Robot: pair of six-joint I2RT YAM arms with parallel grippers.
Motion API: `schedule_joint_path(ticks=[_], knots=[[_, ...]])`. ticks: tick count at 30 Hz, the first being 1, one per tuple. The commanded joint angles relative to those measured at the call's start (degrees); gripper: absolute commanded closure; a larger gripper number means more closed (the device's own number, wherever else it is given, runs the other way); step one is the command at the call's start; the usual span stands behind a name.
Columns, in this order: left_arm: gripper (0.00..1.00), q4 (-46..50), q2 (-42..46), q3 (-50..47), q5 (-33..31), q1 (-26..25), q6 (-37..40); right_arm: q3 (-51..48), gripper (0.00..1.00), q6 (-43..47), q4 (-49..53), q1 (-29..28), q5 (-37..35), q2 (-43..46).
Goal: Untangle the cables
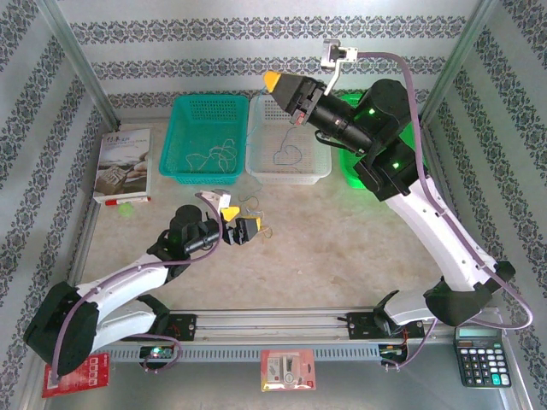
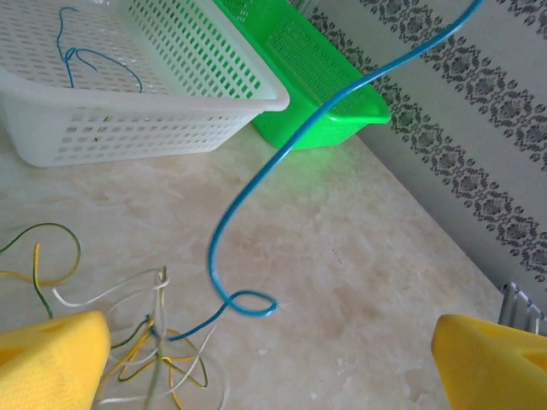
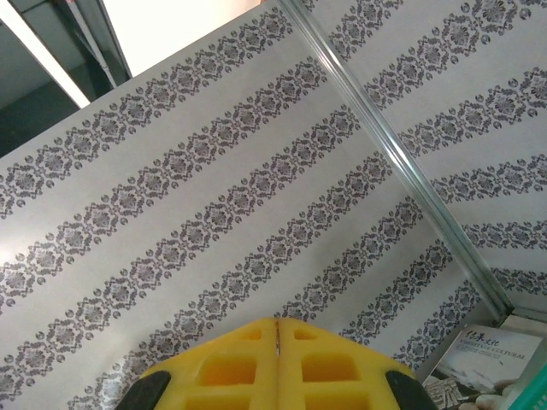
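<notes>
**Marbled tabletop, one strand drawn up out of the knot**

Pale stone-patterned table (image 1: pixel 342 248) carries the work. Nearest the arm bases, the left gripper (image 1: pixel 239 222) hangs low over it with its yellow pads (image 2: pixel 51 359) spread wide and nothing between them. It sits right at the tangle (image 2: pixel 162 363), a small heap of yellow, whitish and dark loops lying flat on the surface, probably so it can pin or pick a strand there.

From that heap the blue cable (image 2: pixel 282 162) climbs in a long curve into the air, with a small loop where it leaves the table. Something must be holding it up.

Further back stand three baskets, apparently for sorting by colour. The teal basket (image 1: pixel 184 162) holds a whitish wire, the white basket (image 1: pixel 320 171) a dark bluish one, and the green basket (image 2: pixel 316 77) is beside them.

Above the white basket the right gripper (image 1: pixel 273 82) is raised with its pads clenched tight. A thin sliver shows at the seam, so I judge that it pinches the blue cable's end, lifting it free. Behind it is the patterned wall (image 3: pixel 256 171).
</notes>
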State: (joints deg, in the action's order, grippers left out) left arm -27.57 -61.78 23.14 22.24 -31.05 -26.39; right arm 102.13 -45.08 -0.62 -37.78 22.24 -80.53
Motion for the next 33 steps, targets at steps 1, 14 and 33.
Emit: schedule_joint_path(ticks=[1,14,33], knots=[[0.03,1.42,-2.1,3.55,-1.15,-0.68,3.16,1.59,1.0,0.7,-2.18,-1.03,1.66,0.07],[0.29,-16.15,-18.63,3.96,-11.89,-0.68,-2.55,4.79,1.0,-0.08,-2.13,-4.64,3.43,-1.88],[0.74,-23.1,-23.72,-1.5,-10.05,-0.75,-5.69,28.64,1.0,0.07,-0.05,2.19,4.55,-8.24]])
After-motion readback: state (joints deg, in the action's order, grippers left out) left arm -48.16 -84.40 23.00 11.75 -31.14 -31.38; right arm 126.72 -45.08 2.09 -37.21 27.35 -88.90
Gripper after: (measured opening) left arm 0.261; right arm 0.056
